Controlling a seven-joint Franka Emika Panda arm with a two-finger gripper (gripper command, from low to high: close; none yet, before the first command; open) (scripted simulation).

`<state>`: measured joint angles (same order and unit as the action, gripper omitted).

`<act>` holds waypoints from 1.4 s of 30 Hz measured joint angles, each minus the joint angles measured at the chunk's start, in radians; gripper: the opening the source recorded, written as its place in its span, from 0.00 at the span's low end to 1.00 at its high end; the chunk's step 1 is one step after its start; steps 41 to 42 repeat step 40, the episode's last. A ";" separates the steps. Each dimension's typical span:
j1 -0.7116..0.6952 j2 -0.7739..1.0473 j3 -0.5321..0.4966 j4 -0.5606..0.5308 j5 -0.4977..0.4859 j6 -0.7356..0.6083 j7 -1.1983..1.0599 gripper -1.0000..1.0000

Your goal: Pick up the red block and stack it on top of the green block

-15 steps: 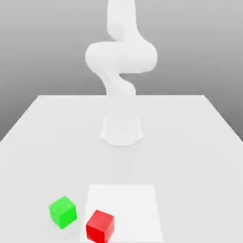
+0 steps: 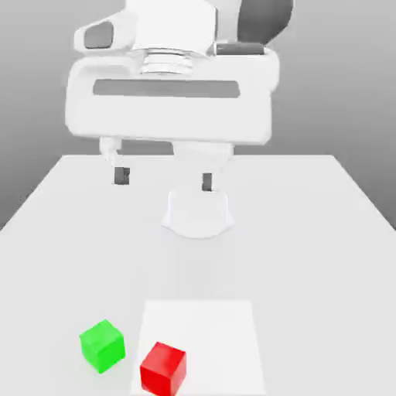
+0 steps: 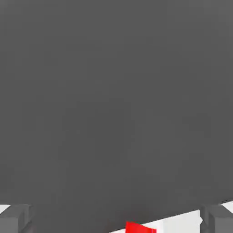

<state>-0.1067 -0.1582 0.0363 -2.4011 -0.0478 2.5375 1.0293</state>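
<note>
The white two-finger gripper (image 2: 164, 178) is hanging in the air above the pale tabletop (image 2: 309, 263), its dark-tipped fingers spread wide apart with nothing between them. Below the gripper, well apart from it in the exterior view, the solid red block (image 2: 163, 370) is resting on a flat white square (image 2: 216, 332), near that square's edge. The bright green block (image 2: 103, 346) is also sitting lower than the gripper, just beside the red one, toward the exterior view's left, and is lying outside the white square.

White rounded arm casing, grey inset strip, dark joint section, small blackish claw (image 2: 165, 179) tips
</note>
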 joint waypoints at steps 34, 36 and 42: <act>-0.155 0.277 -0.122 -0.167 0.071 0.150 0.203 0.00; -0.160 0.342 -0.116 -0.166 0.086 0.213 0.195 0.00; -0.164 0.372 -0.111 -0.165 0.092 0.242 0.192 1.00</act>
